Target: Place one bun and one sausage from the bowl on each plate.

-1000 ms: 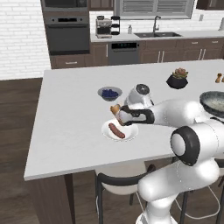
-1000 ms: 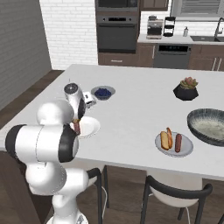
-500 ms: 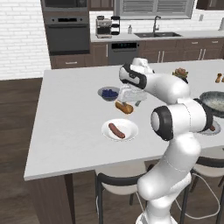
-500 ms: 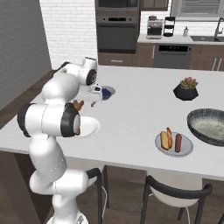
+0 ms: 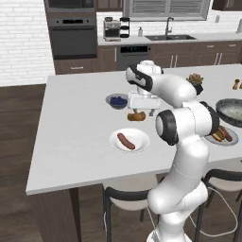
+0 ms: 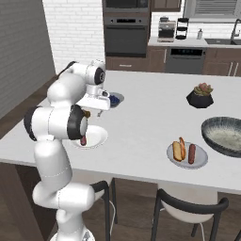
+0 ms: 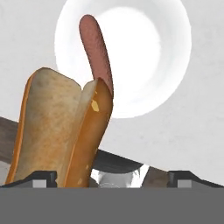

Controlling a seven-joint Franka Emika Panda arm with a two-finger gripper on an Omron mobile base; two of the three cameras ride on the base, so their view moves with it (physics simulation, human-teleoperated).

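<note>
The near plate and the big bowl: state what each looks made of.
The near plate, holding a sausage, looks like glazed white ceramic: smooth, uniformly white, with a soft sheen. The big bowl looks like dark grey stoneware: paler speckled inside, matte. Both are rendered, so these are guesses.

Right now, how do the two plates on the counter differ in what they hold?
The near plate holds a sausage alone; its bun hangs above the counter under the open gripper, clear of that plate. The far plate carries a bun and a sausage side by side, so it looks finished. Both are round and flat on the counter.
</note>
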